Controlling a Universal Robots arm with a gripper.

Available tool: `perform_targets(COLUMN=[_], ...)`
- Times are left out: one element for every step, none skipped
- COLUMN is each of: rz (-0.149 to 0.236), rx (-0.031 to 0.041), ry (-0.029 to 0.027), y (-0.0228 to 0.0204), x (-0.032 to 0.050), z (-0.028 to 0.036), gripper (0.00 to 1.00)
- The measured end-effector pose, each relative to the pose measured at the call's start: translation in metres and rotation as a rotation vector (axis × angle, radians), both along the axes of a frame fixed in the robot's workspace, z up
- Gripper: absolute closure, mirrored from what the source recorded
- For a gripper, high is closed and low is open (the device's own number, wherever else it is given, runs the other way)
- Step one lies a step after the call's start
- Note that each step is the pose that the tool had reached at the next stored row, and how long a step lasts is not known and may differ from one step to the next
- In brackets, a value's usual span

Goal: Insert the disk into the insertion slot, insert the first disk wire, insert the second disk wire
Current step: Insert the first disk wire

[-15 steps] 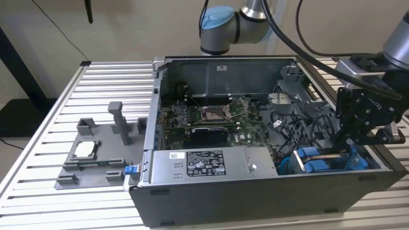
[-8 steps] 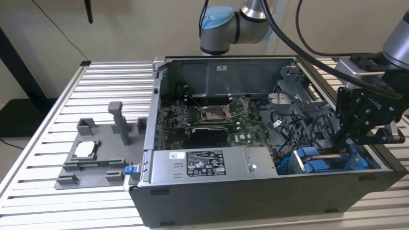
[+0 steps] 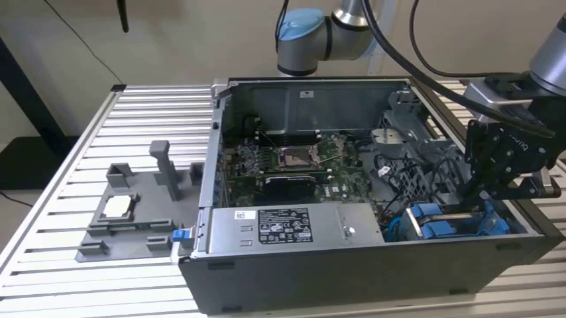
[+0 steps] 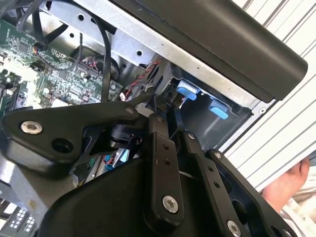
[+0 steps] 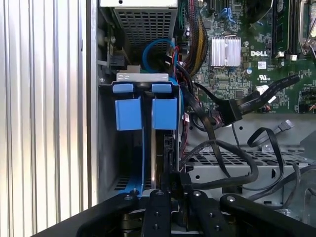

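In the first wrist view the disk stands edge-on in the insertion slot of the grey drive cage. Its blue carrier end lies deep in the bay and a dark wire's connector is between my fingers. My gripper looks shut on that connector. In the exterior view the gripper hangs over the cage's blue parts at the case's front corner on the exterior view's right. Loose black wires with connectors lie beside the cage. The second wrist view shows the fingers aimed at blue tabs.
The open dark grey computer case holds a motherboard and a power supply. A grey fixture with upright slots sits on the ribbed table at the exterior view's left. A person's hand shows beyond the case wall.
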State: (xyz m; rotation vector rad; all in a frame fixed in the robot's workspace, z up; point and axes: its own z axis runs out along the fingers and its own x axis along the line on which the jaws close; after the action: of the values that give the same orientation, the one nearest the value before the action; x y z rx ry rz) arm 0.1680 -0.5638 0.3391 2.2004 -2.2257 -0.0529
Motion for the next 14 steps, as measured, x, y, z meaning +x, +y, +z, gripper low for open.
perform_targets(rz=[0.0,0.0,0.0,-0.001,-0.001,-0.001,-0.002,-0.002,-0.002,-0.003,-0.003,-0.003,-0.003,-0.003], rx=[-0.0001,0.0,-0.0001,-0.0002,-0.0003,-0.0004,-0.0002,-0.0001,-0.0007,-0.0014,-0.0018,-0.0015,-0.0009,-0.0003], ry=[-0.0011,-0.0012,-0.0015,-0.0018,-0.0019,-0.002,-0.002,-0.0021,-0.0021,-0.0021,-0.0021,-0.0021,-0.0021,-0.002], y=[0.0,0.0,0.0,0.0,0.0,0.0,0.0,0.0,0.0,0.0,0.0,0.0,0.0,0.0], x=[0.0,0.0,0.0,0.0,0.0,0.0,0.0,0.0,0.0,0.0,0.0,0.0,0.0,0.0], z=[-0.0003,-0.0007,-0.0011,-0.0012,-0.0013,-0.0013,-0.0019,-0.0031,-0.0047,-0.0061,-0.0071,-0.0075,-0.0078,-0.0082], gripper=[0.81,0.81,0.81,0.81,0.81,0.81,0.81,0.81,0.81,0.81,0.81,0.81,0.81,0.81])
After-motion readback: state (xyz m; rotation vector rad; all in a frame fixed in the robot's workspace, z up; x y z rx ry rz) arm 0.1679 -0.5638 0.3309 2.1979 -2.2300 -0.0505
